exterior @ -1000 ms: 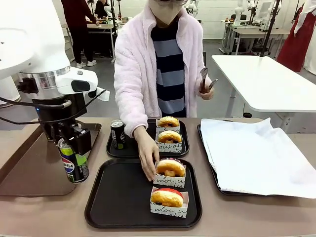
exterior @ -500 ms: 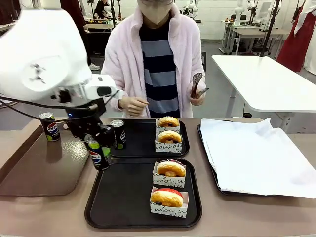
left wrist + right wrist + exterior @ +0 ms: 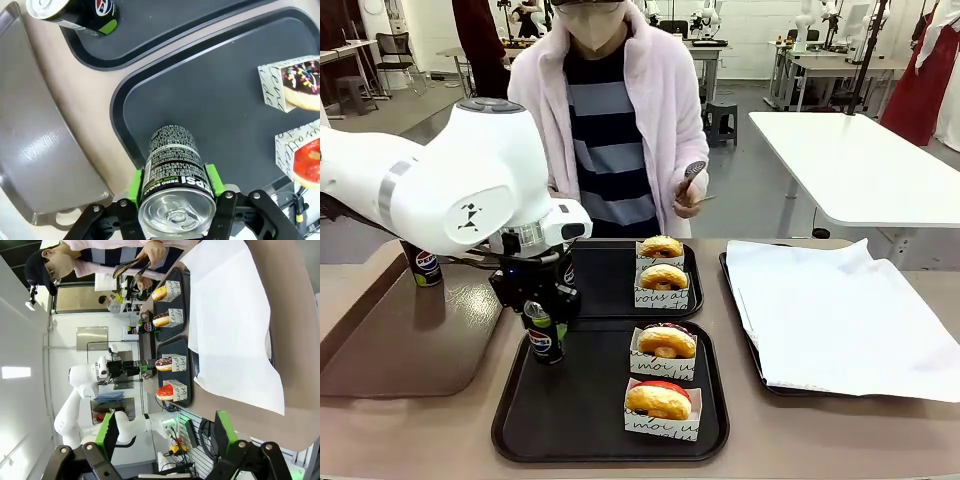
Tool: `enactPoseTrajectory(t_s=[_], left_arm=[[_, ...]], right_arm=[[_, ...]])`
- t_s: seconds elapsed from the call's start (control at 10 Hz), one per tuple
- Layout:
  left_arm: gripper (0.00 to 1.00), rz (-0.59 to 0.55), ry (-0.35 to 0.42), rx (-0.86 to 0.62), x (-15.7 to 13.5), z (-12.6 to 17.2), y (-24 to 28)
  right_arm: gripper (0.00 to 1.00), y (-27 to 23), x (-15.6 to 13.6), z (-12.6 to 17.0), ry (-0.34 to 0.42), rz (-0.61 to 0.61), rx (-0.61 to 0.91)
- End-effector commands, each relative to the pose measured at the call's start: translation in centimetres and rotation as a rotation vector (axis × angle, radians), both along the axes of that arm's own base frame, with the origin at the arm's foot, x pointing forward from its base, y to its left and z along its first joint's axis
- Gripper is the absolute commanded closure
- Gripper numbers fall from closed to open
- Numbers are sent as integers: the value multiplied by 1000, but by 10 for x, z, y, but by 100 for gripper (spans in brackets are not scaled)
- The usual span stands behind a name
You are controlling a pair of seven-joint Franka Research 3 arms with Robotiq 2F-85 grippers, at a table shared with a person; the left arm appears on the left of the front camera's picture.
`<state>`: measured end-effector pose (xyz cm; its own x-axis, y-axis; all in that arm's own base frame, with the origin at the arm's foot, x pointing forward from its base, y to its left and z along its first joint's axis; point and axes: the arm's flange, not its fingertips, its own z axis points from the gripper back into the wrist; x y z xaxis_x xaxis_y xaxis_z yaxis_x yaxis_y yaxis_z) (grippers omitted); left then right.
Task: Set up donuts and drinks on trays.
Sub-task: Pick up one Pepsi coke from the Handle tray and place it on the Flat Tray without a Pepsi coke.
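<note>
Two matte black trays sit in the middle of the front view, the near tray (image 3: pixel 570 410) low in the frame and the far tray (image 3: pixel 610 290) just above it. The left gripper (image 3: pixel 542 322) comes in from the left of the frame with its fingers clamped on an upright Pepsi can (image 3: pixel 544 335) at the near tray's left side; whether the can's base touches the tray cannot be told. In the left wrist view the green pads (image 3: pixel 134 184) press both sides of that can (image 3: pixel 172 180), silver top toward the camera. Each tray carries two donuts in white paper sleeves along its right side: a red-iced donut (image 3: pixel 660 402) nearest, a sprinkled chocolate one (image 3: pixel 665 342) behind it, and two golden ones (image 3: pixel 663 275) on the far tray. A second can (image 3: pixel 75 12) stands on the far tray, upper left of the wrist view. A third can (image 3: pixel 420 266) stands on the brown tray (image 3: pixel 400 350) at left. The right gripper (image 3: pixel 165 437) shows its fingers spread wide with nothing between them. The person's hand (image 3: pixel 686 203) holds tongs (image 3: pixel 694 178) above the table.
</note>
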<state>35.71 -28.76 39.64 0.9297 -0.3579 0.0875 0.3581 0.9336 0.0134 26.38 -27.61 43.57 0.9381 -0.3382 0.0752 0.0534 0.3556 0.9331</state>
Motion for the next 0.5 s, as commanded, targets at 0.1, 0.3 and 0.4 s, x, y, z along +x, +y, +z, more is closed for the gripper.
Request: enactPoseTrajectory(t_s=[0.1,0.3,0.4], left_arm=[[41,52,-13,3,6,-11,-6],[41,46,-5,11,5,-17,-7],[41,47,-2,14,6,-18,-8]], right_arm=[[0,-1,0,1,-14,0,11],[0,-1,0,1,-14,0,11],[0,-1,0,1,-14,0,11]])
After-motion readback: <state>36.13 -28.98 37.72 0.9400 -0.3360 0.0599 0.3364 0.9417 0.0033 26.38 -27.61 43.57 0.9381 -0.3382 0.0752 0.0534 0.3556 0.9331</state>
